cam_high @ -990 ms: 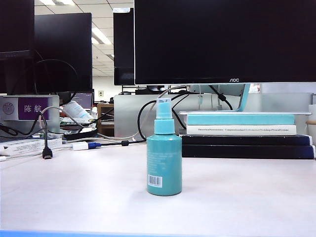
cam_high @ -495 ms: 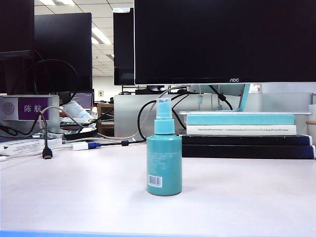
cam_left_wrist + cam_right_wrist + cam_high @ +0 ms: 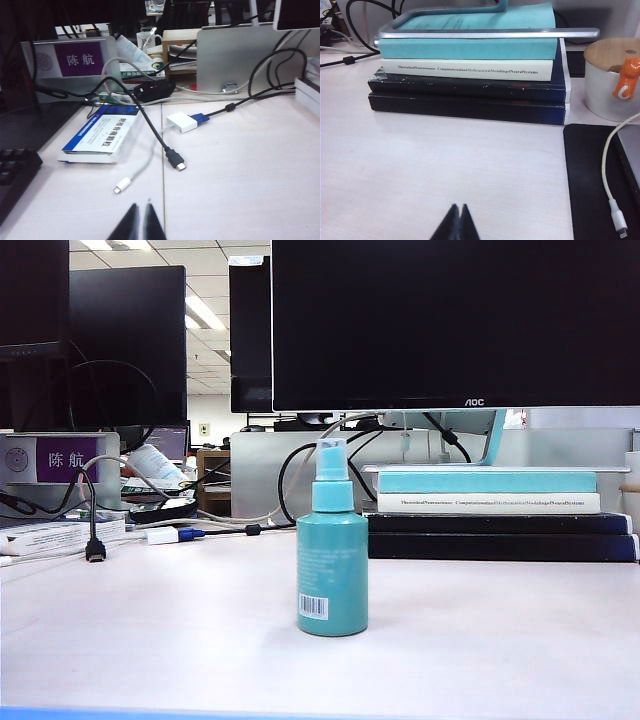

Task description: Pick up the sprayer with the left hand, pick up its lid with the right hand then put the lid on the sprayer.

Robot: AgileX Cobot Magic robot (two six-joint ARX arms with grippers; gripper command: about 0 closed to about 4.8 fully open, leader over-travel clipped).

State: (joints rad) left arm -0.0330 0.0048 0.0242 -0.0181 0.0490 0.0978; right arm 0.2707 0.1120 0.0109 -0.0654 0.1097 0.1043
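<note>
The sprayer (image 3: 332, 565) stands upright on the white table (image 3: 500, 640), near the middle of the exterior view, its barcode label low on the side facing the camera. The lid (image 3: 332, 459), clear and colourless, sits over the nozzle at the top of the bottle. Neither arm shows in the exterior view. The left gripper (image 3: 140, 222) appears only in the left wrist view, its two dark fingertips almost touching with just a thin gap between them, clenched on nothing, and hanging above bare tabletop. Beyond it lie a blue and white booklet (image 3: 102, 140), a black cable with a plug (image 3: 175, 160), a white cable end (image 3: 123, 184) and a white adapter (image 3: 183, 122), all apart from the fingertips. The right gripper (image 3: 457, 222) shows in the right wrist view, its fingertips pressed together and empty, above a clear stretch of table. Ahead of it is a stack of books (image 3: 470, 75) carrying the foot of a monitor stand (image 3: 485, 33), with a white cup with a wooden top (image 3: 612, 80) beside the stack and a black mat (image 3: 590, 185) with a white cable (image 3: 612, 200) lying across it. The sprayer shows in neither wrist view.
</note>
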